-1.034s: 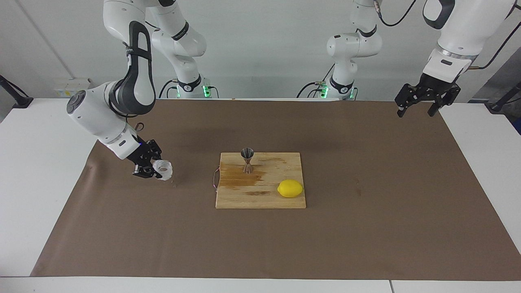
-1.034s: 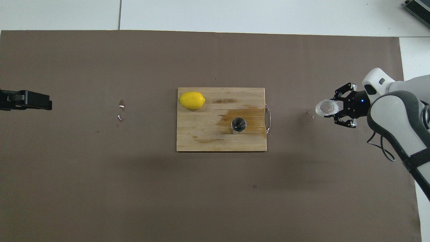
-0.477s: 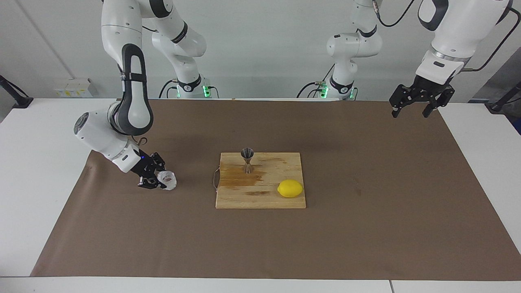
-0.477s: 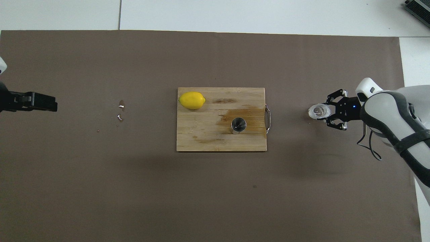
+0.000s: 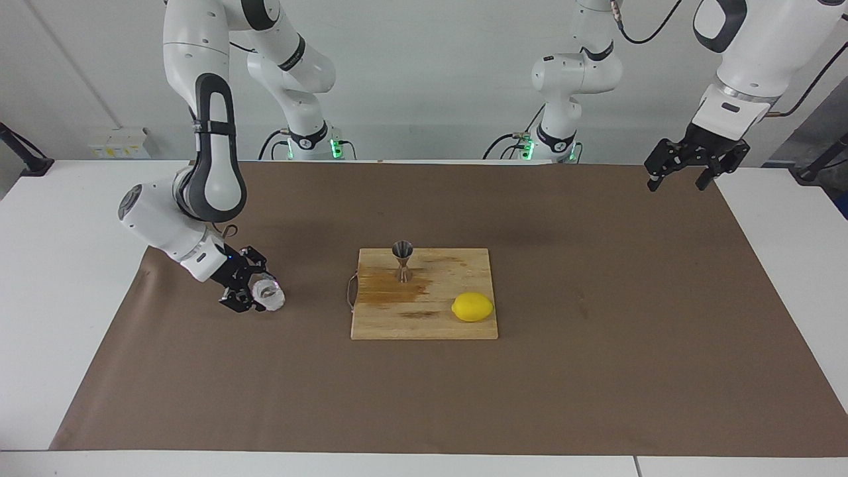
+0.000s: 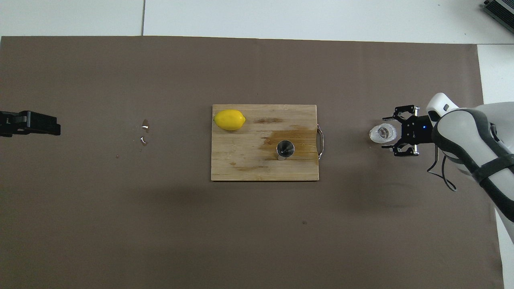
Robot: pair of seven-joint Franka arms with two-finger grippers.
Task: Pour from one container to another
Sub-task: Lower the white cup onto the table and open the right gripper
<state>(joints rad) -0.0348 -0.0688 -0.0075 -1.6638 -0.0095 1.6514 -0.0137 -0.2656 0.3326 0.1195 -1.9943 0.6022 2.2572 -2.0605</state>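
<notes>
The small clear faceted glass cup [image 5: 269, 295] [image 6: 381, 133] rests on the brown paper toward the right arm's end of the table. My right gripper [image 5: 252, 292] [image 6: 384, 133] is low at the cup and open, with one finger on each side of it and a gap showing. The steel hourglass jigger [image 5: 402, 260] [image 6: 285, 149] stands upright on the wooden cutting board [image 5: 424, 328] [image 6: 249, 170], on a wet stain. My left gripper [image 5: 682, 177] [image 6: 40, 123] is open and empty, and waits high over the left arm's end of the paper.
A yellow lemon [image 5: 472, 307] [image 6: 229, 119] lies on the board's corner farther from the robots. The board has a metal handle [image 6: 320, 141] on the side toward the cup. A few water drops [image 6: 143, 133] lie on the paper toward the left arm's end.
My right gripper came down with the cup, set it on the paper and opened its fingers off it. My left gripper shifted a little in the air.
</notes>
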